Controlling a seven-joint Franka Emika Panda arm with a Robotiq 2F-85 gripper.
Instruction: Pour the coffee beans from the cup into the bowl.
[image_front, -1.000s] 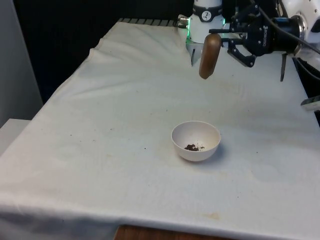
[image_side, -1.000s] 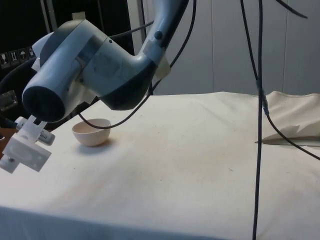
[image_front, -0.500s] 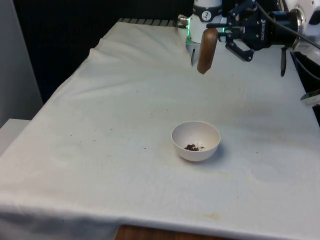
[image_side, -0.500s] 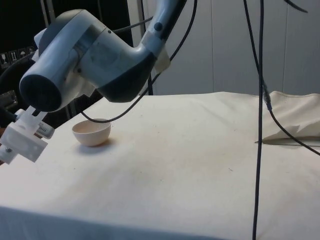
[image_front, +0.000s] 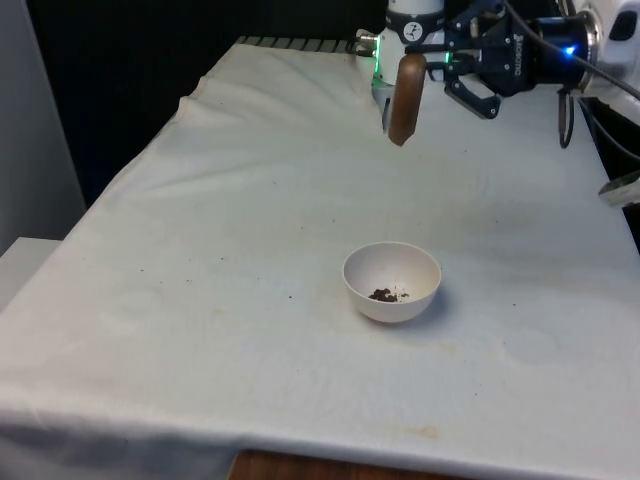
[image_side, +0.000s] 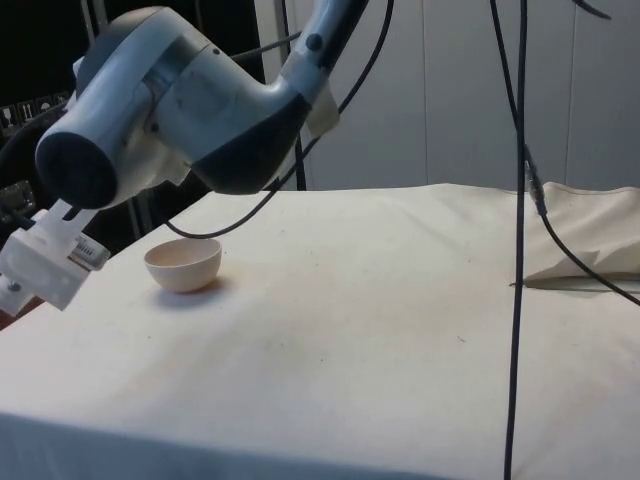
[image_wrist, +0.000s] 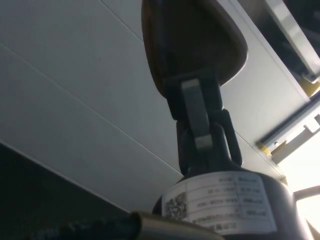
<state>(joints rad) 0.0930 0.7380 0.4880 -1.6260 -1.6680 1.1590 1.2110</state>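
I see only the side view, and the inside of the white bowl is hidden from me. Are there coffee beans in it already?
Observer: Yes. The front view shows a small dark heap of coffee beans at the bottom of the round white bowl.
Operator: Where is the cup?
Observer: The tall brown cup hangs in the air high above the bowl.
Operator: Is it gripped?
Observer: Yes. The wrist view shows the black end effector closed on the cup's rim.

- You've got a white cloth (image_front: 230, 250) over the table, creased & lightly stained, w/ dark specks on it.
- Wood edge (image_front: 290, 468) pokes out below the cloth's near hem.
- Black cables (image_side: 520, 200) hang in the side view.
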